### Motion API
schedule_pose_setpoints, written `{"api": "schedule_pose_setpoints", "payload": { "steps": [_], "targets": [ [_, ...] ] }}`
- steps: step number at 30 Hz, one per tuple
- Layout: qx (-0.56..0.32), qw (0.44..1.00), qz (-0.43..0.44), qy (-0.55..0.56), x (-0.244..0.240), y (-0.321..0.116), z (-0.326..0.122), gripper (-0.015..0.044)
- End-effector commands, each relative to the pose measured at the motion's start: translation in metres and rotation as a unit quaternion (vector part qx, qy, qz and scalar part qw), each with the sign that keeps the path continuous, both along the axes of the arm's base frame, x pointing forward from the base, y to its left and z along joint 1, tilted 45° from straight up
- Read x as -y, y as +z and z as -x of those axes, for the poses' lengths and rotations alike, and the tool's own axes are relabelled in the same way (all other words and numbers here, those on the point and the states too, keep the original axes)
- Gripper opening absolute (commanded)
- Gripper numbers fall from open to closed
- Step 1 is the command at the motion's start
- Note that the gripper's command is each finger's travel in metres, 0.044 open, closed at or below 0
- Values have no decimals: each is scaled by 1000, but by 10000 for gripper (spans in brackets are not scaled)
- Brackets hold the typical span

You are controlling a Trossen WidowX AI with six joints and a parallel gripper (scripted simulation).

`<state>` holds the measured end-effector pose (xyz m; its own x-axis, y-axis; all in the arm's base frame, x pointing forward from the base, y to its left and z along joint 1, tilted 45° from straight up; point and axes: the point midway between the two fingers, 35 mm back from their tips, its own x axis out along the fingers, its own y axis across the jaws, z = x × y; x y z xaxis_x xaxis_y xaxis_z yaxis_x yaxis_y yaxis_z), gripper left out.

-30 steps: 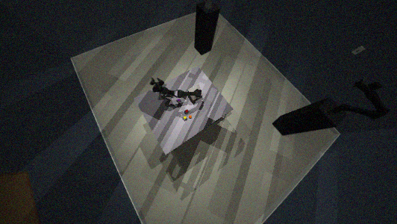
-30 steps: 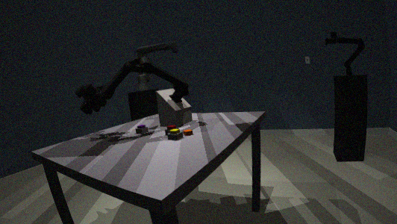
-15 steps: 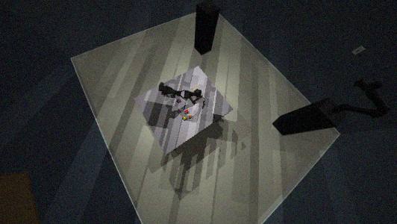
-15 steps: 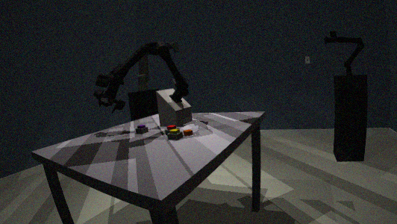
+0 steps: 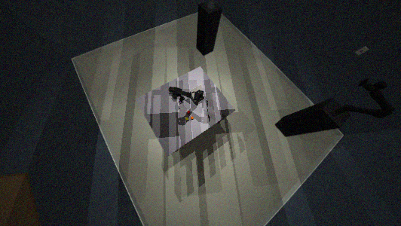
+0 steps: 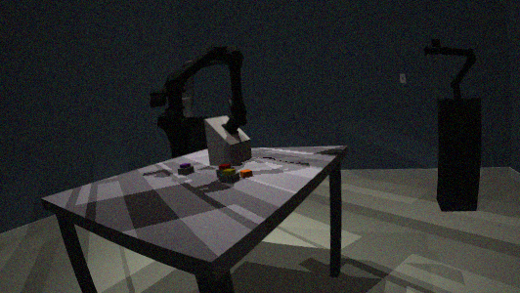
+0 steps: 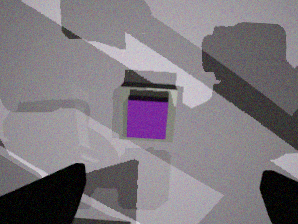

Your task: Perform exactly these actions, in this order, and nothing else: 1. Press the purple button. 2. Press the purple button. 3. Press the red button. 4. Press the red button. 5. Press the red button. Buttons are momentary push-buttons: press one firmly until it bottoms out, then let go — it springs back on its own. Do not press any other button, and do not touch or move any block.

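The purple button (image 6: 185, 166) (image 7: 146, 119) stands on a small square base, its cap facing up and centred above the fingertips in the wrist view. My gripper (image 7: 173, 177) is open, pointing down, with nothing between its fingers; the button is forward of the space between them, not under a fingertip. In the exterior view the gripper is dark against the dark background, and its fingertips are hard to make out. The red button (image 5: 188, 112) (image 6: 225, 166) stands right of the purple one in the exterior view. In the top view the purple button is not visible.
A yellow button (image 5: 187, 118) (image 6: 229, 172) stands close in front of the red one. A small orange piece (image 5: 192, 117) (image 6: 245, 173) sits beside it. A pale slanted box (image 6: 217, 146) stands behind them on the table (image 6: 171, 205). Another arm stands on a dark pedestal (image 5: 309, 118) (image 6: 459, 156).
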<state>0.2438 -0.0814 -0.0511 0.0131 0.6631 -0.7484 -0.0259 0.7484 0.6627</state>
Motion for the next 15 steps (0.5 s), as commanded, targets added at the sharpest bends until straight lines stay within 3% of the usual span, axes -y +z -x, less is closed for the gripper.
{"api": "schedule_pose_setpoints", "payload": {
  "steps": [1, 4, 9, 15],
  "targets": [
    [-8, 1000, -22, -20, -8, 10, 4, 400],
    [-8, 1000, -22, -20, -8, 10, 4, 400],
    [-7, 1000, -23, -20, -49, -32, 2, 269],
    [-7, 1000, -23, -20, -51, -34, 2, 111]
  ]
}}
